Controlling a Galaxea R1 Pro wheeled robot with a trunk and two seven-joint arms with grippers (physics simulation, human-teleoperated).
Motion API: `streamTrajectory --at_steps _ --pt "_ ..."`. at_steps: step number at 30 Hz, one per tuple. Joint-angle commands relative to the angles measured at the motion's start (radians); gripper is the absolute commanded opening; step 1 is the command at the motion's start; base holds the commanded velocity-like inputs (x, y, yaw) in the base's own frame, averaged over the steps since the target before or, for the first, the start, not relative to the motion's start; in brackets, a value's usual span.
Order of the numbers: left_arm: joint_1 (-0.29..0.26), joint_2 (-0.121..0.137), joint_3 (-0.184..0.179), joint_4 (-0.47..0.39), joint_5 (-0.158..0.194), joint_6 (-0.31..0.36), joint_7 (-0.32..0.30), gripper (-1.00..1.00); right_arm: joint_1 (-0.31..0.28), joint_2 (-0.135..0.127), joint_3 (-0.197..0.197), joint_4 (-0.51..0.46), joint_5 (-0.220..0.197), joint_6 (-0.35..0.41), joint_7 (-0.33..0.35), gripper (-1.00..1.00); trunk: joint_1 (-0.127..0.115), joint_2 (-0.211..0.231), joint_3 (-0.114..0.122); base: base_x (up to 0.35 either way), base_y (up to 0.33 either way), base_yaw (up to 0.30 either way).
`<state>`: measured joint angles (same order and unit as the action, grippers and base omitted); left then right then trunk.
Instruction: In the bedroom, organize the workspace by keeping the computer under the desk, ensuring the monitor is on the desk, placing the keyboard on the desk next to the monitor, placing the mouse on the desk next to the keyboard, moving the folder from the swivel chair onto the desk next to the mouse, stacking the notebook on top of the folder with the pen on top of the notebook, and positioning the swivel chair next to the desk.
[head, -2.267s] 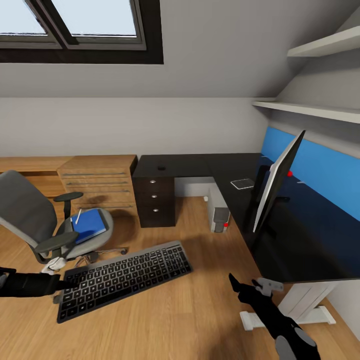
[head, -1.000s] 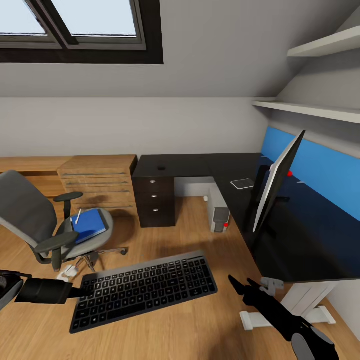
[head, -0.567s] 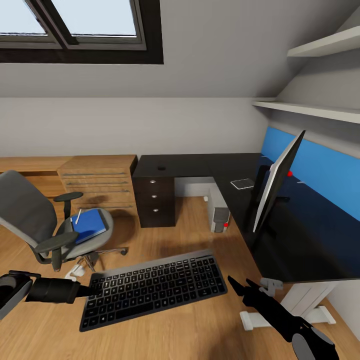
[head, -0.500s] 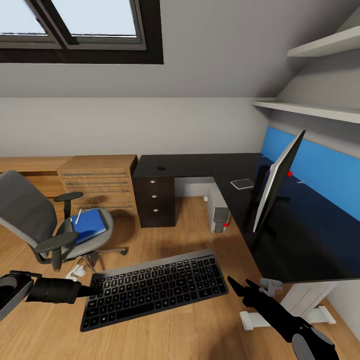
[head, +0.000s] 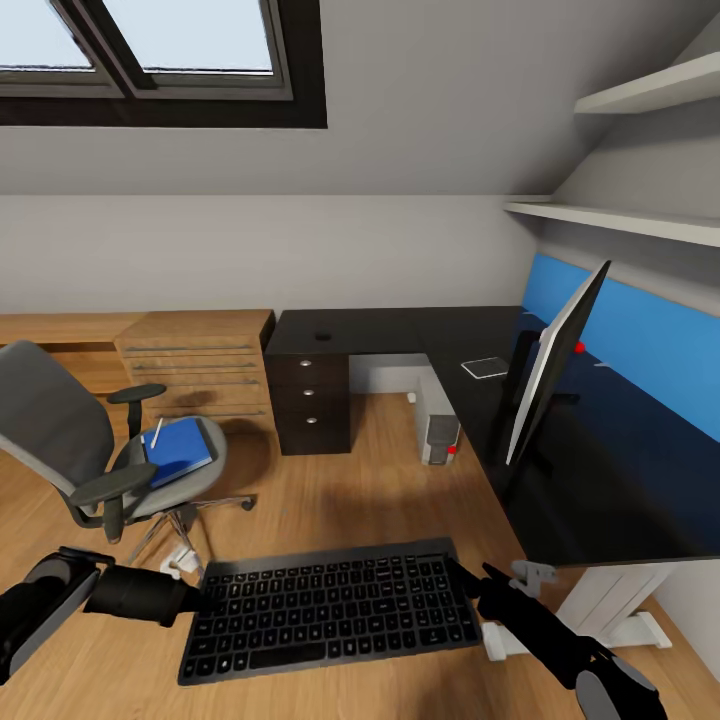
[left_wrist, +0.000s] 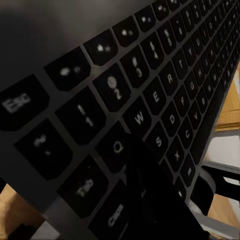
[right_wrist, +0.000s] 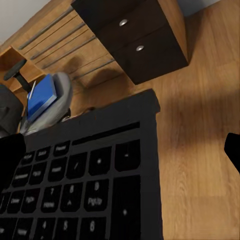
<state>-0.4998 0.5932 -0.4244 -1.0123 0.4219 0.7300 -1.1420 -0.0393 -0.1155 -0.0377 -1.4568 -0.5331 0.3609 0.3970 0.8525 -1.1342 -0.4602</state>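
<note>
One flat matte keyboard (head: 335, 608) pinched in left hand (head: 200, 600); right hand (head: 478, 590) unclear.

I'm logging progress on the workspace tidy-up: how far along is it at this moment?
Done: the monitor stands on the desk, and the computer sits under it. In hand: the keyboard is held above the floor by the left gripper, with the right gripper at its other end. Left: the folder lies on the swivel chair, away from the desk.
</note>
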Motion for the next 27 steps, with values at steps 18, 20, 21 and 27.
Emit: streamTrajectory --at_steps 18,20,21,27 --pt "-0.001 -0.014 0.009 -0.002 -0.043 0.005 -0.005 -1.00 -0.001 -0.003 -0.011 0.045 -0.090 0.091 0.148 1.00 0.000 -0.001 -0.001 0.000 0.000 0.000" --pt "0.000 -0.013 0.010 -0.004 -0.042 0.005 -0.006 -1.00 -0.001 -0.004 -0.014 0.053 -0.118 0.092 0.151 1.00 0.000 -0.001 -0.001 0.000 0.000 0.000" --pt "0.000 -0.013 0.010 -0.006 -0.042 0.005 -0.006 -1.00 -0.001 -0.006 -0.015 0.056 -0.125 0.092 0.151 1.00 0.000 -0.001 -0.001 0.000 0.000 0.000" --pt "0.000 -0.011 0.031 -0.024 -0.042 0.005 -0.006 -1.00 -0.001 -0.047 -0.020 0.069 -0.162 0.093 0.174 1.00 0.000 -0.001 -0.001 0.000 0.000 0.000"
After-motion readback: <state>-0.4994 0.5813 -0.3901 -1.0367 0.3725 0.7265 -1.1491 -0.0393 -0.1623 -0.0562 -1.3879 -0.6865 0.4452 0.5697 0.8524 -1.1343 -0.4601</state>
